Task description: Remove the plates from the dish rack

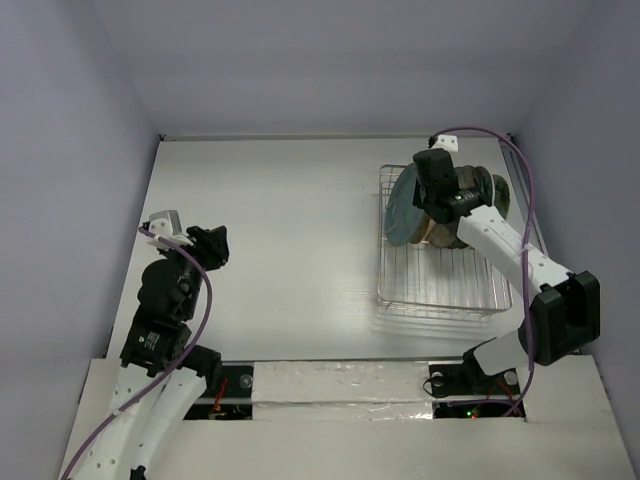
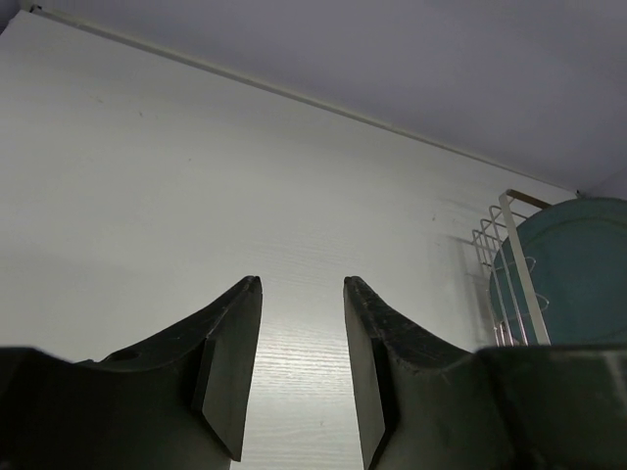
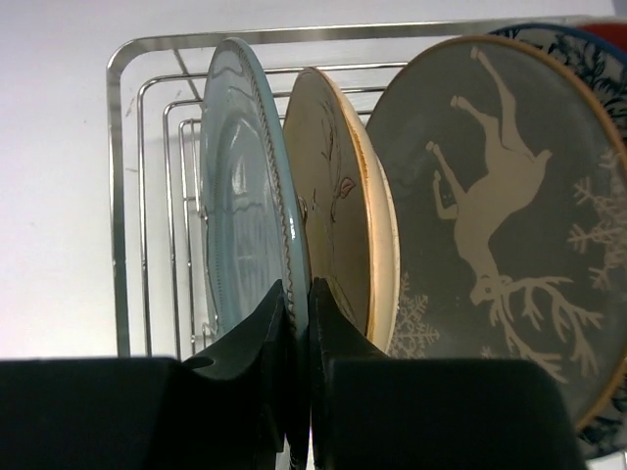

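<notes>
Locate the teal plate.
Top view, right side: the teal plate stands at the dish rack's left end beside the cream plate, rim in the right claw.

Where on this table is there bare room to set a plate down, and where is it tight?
Bare table spans from the left gripper to the dish rack, whose near half is also free. Crowded: the rack's far end, where the right gripper pinches the teal plate.

I see a teal plate (image 3: 240,186), a cream plate (image 3: 341,196) at its three o'clock, then a grey plate (image 3: 500,225) with cream reindeer and snowflakes; the wire rack (image 3: 116,196) is silver.
</notes>
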`<state>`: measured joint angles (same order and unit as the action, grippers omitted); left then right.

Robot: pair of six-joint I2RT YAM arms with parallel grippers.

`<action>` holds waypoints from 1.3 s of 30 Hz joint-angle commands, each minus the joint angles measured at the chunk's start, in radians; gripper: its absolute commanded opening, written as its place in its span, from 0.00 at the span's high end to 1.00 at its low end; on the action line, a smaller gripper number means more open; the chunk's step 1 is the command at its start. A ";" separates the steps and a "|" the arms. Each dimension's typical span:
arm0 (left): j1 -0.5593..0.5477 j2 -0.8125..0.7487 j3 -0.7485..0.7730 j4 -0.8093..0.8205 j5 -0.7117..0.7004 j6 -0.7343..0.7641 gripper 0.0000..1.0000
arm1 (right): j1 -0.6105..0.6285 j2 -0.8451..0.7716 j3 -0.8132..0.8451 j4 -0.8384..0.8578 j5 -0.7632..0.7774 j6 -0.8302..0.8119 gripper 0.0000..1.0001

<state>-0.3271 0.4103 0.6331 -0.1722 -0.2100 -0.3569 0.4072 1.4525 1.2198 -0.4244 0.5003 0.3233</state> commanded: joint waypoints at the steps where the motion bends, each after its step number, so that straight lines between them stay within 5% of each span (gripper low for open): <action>1: 0.013 -0.010 0.016 0.040 0.003 -0.001 0.64 | 0.044 -0.082 0.141 0.070 0.044 -0.026 1.00; 9: 0.013 -0.016 0.017 0.036 0.003 -0.002 0.55 | 0.148 -0.219 0.276 0.069 0.144 -0.087 1.00; 16: 0.022 -0.024 0.016 0.037 0.003 -0.002 0.45 | 0.229 -0.202 0.256 0.137 -0.021 0.009 1.00; 21: 0.022 -0.030 0.016 0.036 0.003 -0.005 0.45 | 0.318 -0.034 0.256 0.364 -0.224 0.179 1.00; 26: 0.022 -0.041 0.017 0.033 0.003 -0.005 0.44 | 0.355 0.272 0.423 0.479 -0.359 0.308 1.00; 33: 0.022 -0.034 0.016 0.034 0.003 -0.005 0.44 | 0.355 0.587 0.676 0.461 -0.428 0.459 1.00; 39: 0.022 -0.039 0.016 0.039 0.003 -0.005 0.44 | 0.364 0.592 0.476 0.571 -0.442 0.520 1.00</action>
<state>-0.3119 0.3771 0.6331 -0.1726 -0.2104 -0.3580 0.7719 2.1368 1.7306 -0.1112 0.0982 0.7391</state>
